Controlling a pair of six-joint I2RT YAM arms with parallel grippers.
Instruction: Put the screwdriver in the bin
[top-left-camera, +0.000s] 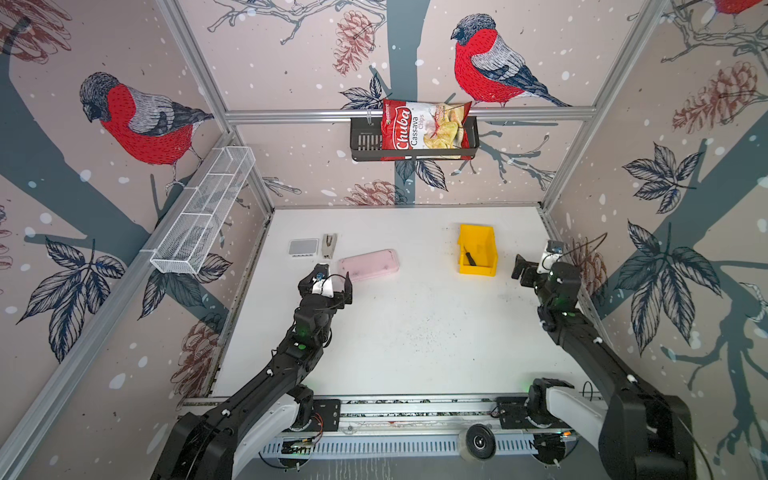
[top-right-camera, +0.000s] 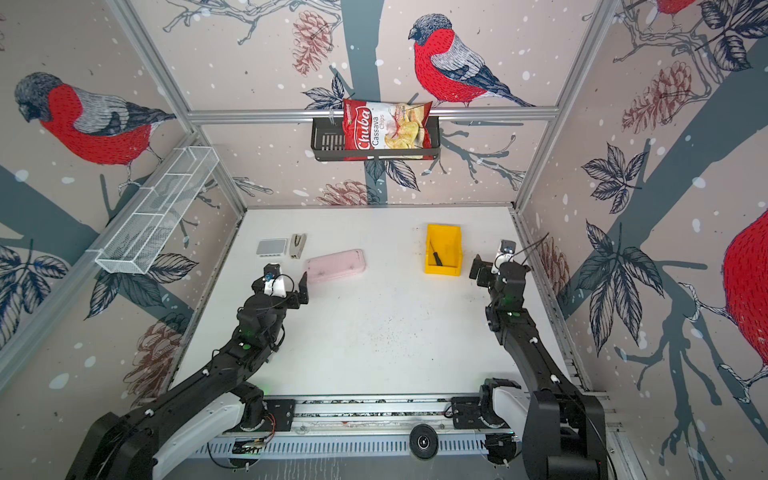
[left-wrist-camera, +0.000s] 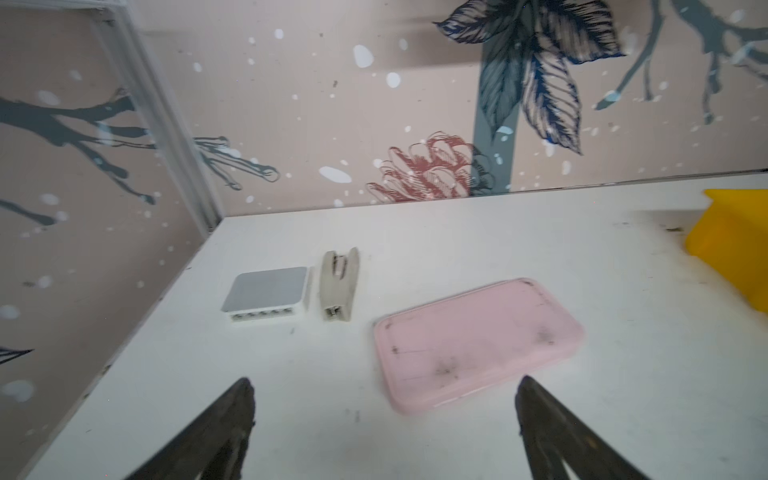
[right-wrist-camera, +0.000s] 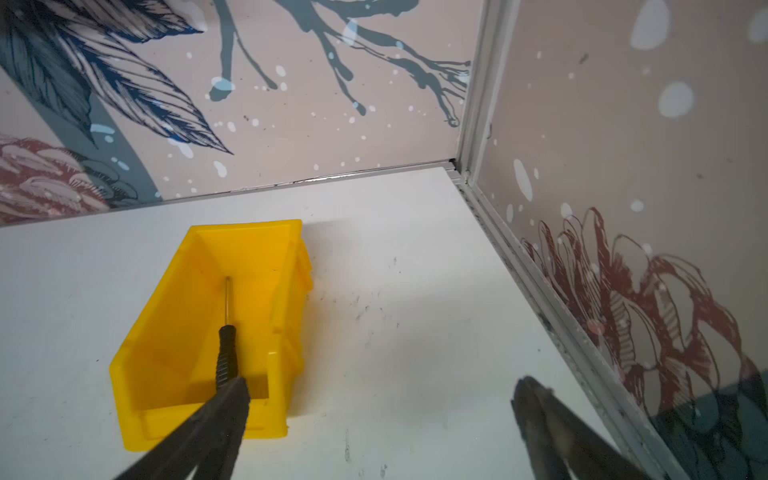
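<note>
Starting at the left of the desk (top-left-camera: 415, 332), leave the white port box (top-left-camera: 299, 247), the grey stapler (top-left-camera: 328, 245) and the pink case (top-left-camera: 369, 264) alone; none belongs to this task. The left tool (top-left-camera: 328, 284) hangs just in front of the pink case with its jaws spread and empty; park it there. Further right, the screwdriver (right-wrist-camera: 226, 345) lies inside the bin (right-wrist-camera: 166, 316), handle toward the low front lip and shaft pointing at the back wall, so the placement appears complete. The right tool (right-wrist-camera: 382, 386) stands just right of the bin, jaws spread, gripping nothing. In the right wrist view one finger overlaps the handle end; contact cannot be confirmed. Retreat this tool upward first, then back, so no finger catches the lip or drags the bin.
</note>
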